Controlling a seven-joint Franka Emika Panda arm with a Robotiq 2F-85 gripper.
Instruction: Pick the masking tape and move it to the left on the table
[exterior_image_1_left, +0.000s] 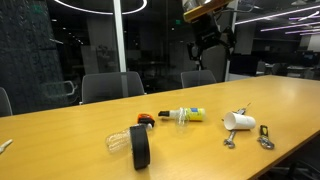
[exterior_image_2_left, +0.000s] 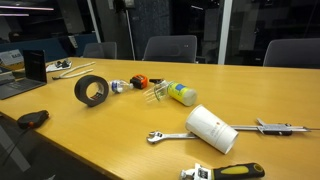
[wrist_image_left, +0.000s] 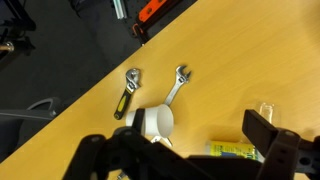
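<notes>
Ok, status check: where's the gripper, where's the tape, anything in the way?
Gripper open and empty, high above the table. Masking tape on edge, untouched. Plastic bottle close beside it; watch that.

The tape (exterior_image_1_left: 140, 150) stands on edge at lower middle of the frame on the table (exterior_image_1_left: 60, 135), with a clear plastic bottle (exterior_image_1_left: 118, 140) just beside it on the left. Farther back lie an orange tool (exterior_image_1_left: 146, 119) and a yellow-green bottle (exterior_image_1_left: 188, 115). At right, a white cup (exterior_image_1_left: 239, 122) lies tipped near 2 wrenches (exterior_image_1_left: 265, 136). The gripper (exterior_image_1_left: 207, 45) hangs at upper right, well above the table.
</notes>
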